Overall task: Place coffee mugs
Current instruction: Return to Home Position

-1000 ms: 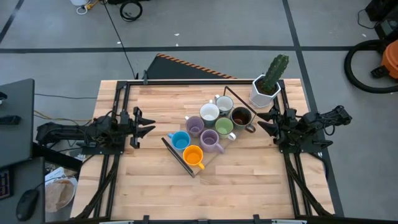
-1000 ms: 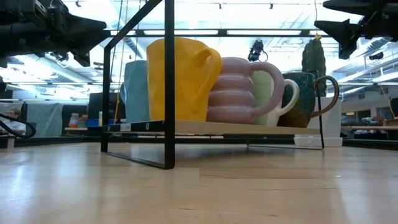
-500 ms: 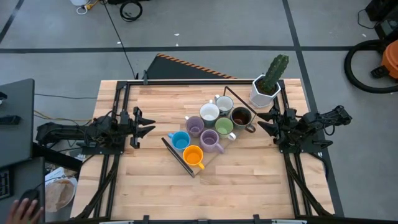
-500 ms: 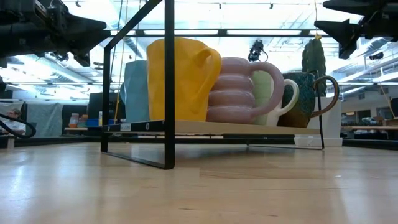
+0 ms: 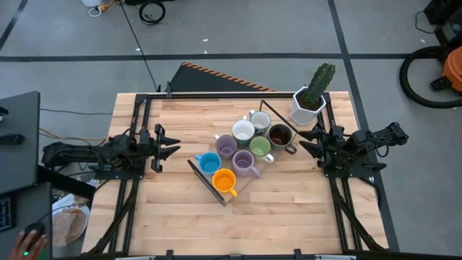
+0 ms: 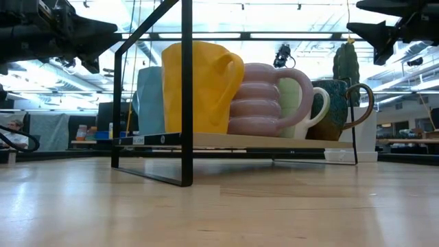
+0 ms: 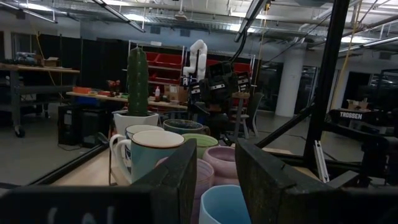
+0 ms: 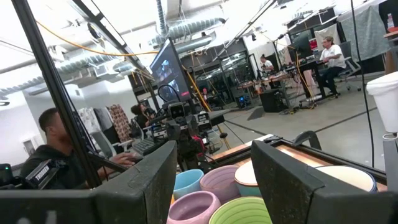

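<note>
the tabletop has a shelf in the middle, and all eight mugs stand on it, packed close together. the left gripper hangs by the left edge and the right gripper by the right edge, neither touching the mugs, each with fingers apart and holding nothing. the placing looks done, so this is the going-home step; next the arms just need to settle and rest.

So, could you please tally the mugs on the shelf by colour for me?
Purple mugs: 2
Blue mug: 1
Orange mug: 1
Green mug: 1
White mug: 1
Dark brown mug: 1
Steel-grey mug: 1
Total: 8 mugs
</note>
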